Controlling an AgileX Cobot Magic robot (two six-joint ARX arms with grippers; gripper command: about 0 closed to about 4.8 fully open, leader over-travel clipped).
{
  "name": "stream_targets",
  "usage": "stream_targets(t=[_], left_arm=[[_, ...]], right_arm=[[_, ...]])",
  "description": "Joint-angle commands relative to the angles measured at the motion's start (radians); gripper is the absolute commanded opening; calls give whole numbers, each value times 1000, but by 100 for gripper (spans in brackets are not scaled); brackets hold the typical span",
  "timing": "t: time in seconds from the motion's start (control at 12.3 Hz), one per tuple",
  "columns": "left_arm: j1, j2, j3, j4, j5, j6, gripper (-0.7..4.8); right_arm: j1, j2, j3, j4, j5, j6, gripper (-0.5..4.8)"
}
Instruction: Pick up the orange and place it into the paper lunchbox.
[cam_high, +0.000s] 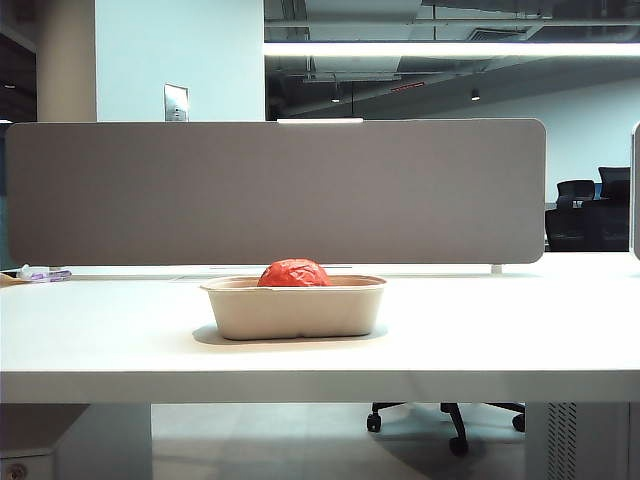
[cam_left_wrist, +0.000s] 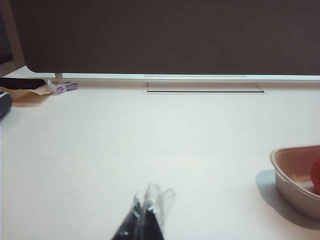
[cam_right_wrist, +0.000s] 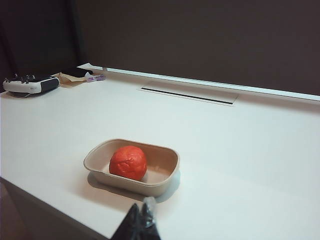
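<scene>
Since the orange (cam_right_wrist: 128, 162) already sits inside the paper lunchbox (cam_right_wrist: 165, 184), we judge placing done; left gripper (cam_left_wrist: 150, 210) and right gripper (cam_right_wrist: 141, 220), both clenched empty beside the lunchbox, need only retreat.

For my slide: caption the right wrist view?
Orange resting inside paper lunchbox; shut right gripper hovering nearby.
</scene>
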Motion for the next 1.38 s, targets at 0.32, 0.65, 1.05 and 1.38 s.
stream_targets(t=[0.32, 0.65, 1.05, 1.38], left_arm=[[2, -3, -2, 13, -3, -3, -5], [2, -3, -2, 13, -2, -3, -6], [2, -3, -2, 13, 5, -3, -6], [2, -3, -2, 13, 5, -3, -5]], right_arm=[[0, -1, 4, 10, 0, 3, 0], [-9, -4, -3, 15, 188, 3, 0], [-515, -13, -229, 260, -129, 3, 0], [-645, -42, -286, 266, -218, 3, 0]])
